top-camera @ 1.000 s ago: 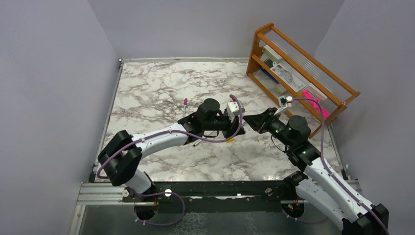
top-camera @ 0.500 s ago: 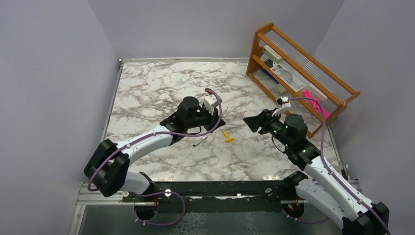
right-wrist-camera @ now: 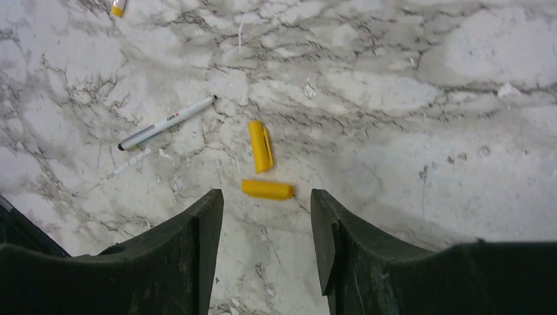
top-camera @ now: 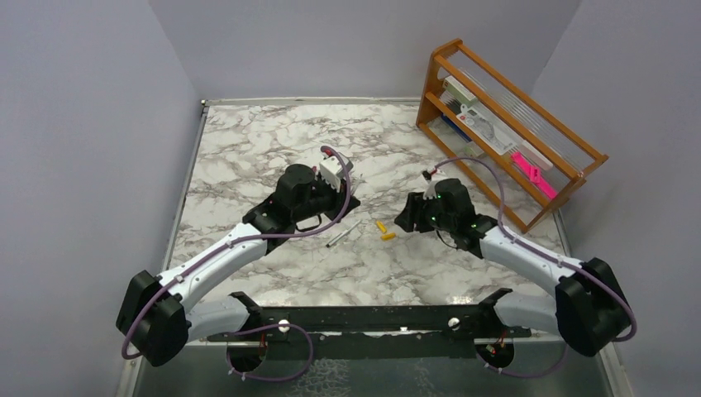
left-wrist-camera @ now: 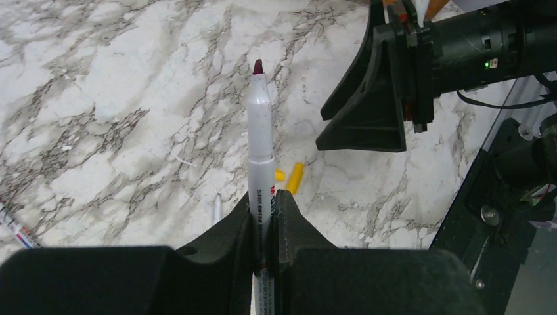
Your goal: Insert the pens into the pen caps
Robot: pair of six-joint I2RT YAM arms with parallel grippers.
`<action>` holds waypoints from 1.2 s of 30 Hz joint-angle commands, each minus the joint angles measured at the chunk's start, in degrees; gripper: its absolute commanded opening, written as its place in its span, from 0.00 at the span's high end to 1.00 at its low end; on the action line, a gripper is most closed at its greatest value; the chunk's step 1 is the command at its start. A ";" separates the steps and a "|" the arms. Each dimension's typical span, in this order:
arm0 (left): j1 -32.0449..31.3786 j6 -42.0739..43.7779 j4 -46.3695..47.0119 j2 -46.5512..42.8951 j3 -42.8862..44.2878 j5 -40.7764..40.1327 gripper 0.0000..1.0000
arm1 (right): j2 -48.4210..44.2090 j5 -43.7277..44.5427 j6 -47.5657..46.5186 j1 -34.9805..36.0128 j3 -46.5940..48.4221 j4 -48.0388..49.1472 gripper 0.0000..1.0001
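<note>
My left gripper (left-wrist-camera: 266,197) is shut on a silver-grey pen (left-wrist-camera: 261,131) that points forward with its dark red tip bare. Two yellow pen caps (right-wrist-camera: 261,146) (right-wrist-camera: 267,189) lie on the marble, apart from each other. My right gripper (right-wrist-camera: 266,195) hangs open to the right of the caps, still well above the table. In the top view the caps (top-camera: 381,226) (top-camera: 388,236) lie between the left gripper (top-camera: 349,203) and the right gripper (top-camera: 405,222). A second pen (right-wrist-camera: 167,123) lies loose to the left of the caps. A magenta cap is in view just behind the left gripper.
A wooden rack (top-camera: 504,124) stands at the back right with a flat pink object (top-camera: 529,169) in it. Another pen (left-wrist-camera: 16,226) lies at the left edge of the left wrist view. A yellow-tipped end (right-wrist-camera: 117,8) shows at the top of the right wrist view.
The left arm has drawn back to the left with its pen. The right gripper has opened, swung forward and come down beside the yellow caps.
</note>
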 commanded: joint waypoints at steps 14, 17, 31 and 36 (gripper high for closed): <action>0.73 2.53 -5.01 -7.84 -0.50 -6.80 1.00 | 23.97 9.15 -4.12 11.23 21.86 -10.58 0.57; 0.72 2.26 -5.12 -7.64 -0.41 -5.91 1.00 | 27.54 14.54 -4.19 13.60 24.64 -15.07 0.56; 0.73 2.04 -5.10 -5.22 0.32 -4.46 1.00 | 34.34 21.27 -1.36 15.60 28.02 -19.85 0.69; 0.72 2.02 -5.25 -4.93 0.28 -4.58 1.00 | 34.20 19.91 0.53 15.60 27.83 -18.95 0.89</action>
